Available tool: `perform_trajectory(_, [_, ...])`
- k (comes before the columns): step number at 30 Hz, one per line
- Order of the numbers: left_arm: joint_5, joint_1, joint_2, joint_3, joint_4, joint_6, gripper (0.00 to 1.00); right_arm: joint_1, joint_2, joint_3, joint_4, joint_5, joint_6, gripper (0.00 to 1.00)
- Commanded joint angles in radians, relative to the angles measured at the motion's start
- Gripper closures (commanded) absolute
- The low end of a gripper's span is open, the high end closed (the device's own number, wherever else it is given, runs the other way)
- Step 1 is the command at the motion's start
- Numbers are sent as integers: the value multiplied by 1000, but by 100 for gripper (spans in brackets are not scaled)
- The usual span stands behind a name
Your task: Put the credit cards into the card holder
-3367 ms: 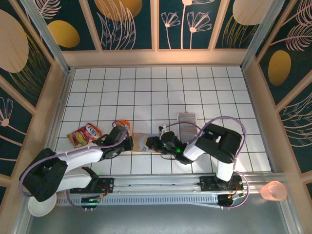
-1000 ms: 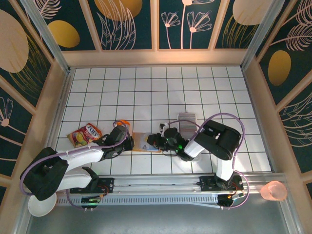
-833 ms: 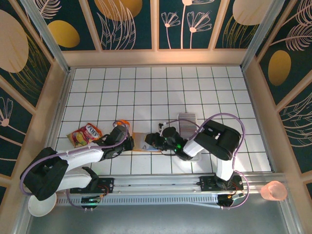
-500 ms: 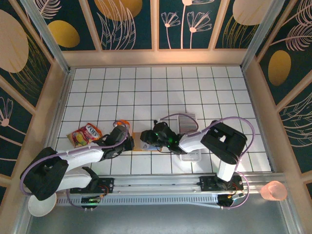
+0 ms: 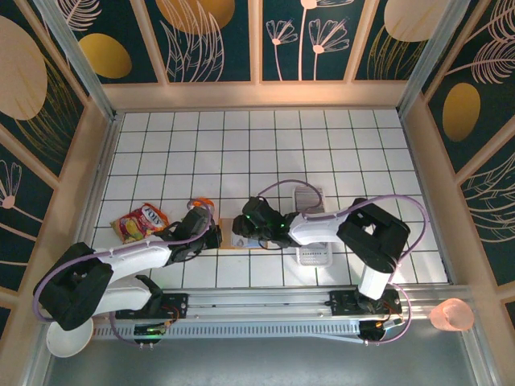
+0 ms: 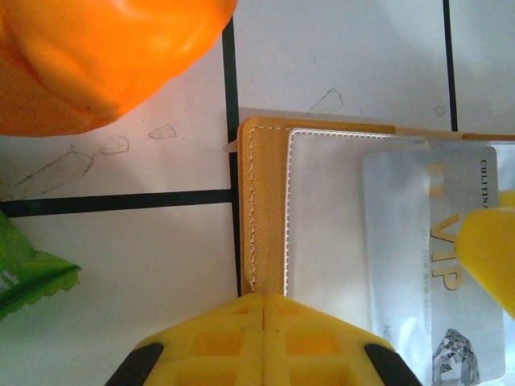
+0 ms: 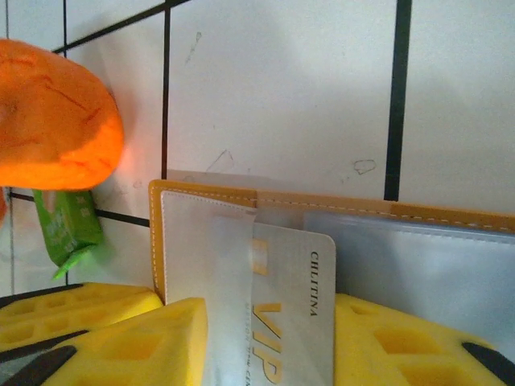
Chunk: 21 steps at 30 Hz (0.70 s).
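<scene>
The card holder (image 5: 226, 242) lies open on the tiles, tan-edged with a clear pocket (image 6: 265, 201) (image 7: 157, 241). A pale grey credit card (image 7: 302, 273) marked VIP sits partly under that pocket (image 6: 410, 241). My right gripper (image 5: 244, 229) (image 7: 269, 322) is open, one yellow finger on each side of the card; one finger (image 6: 487, 257) overlaps the card's end. My left gripper (image 5: 211, 238) (image 6: 264, 301) is shut, its tips resting on the holder's stitched edge. More grey cards (image 5: 308, 197) stand in a clear tray.
An orange object (image 5: 201, 205) (image 6: 105, 56) (image 7: 56, 121) and a separate green packet lie just beyond the holder. A red-yellow snack packet (image 5: 141, 221) is to the left. The clear tray (image 5: 315, 256) sits under my right arm. White bowl (image 5: 64, 342), pink cup (image 5: 452, 315).
My right gripper stayed over the holder and its jaws parted, leaving the card lying in the pocket. The left gripper stayed at the holder's edge.
</scene>
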Motion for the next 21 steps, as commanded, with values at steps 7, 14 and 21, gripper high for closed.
perform_trajectory(7, [85, -12, 33, -30, -79, 19, 96, 34, 42, 83, -80, 27, -6, 60])
perform_trajectory(14, [124, -12, 35, -25, -46, 7, 95, 47, 64, 120, -85, 23, 6, 59])
perform_trajectory(21, [148, -12, 43, -28, 1, 3, 95, 57, 71, 159, -130, 42, 24, 59])
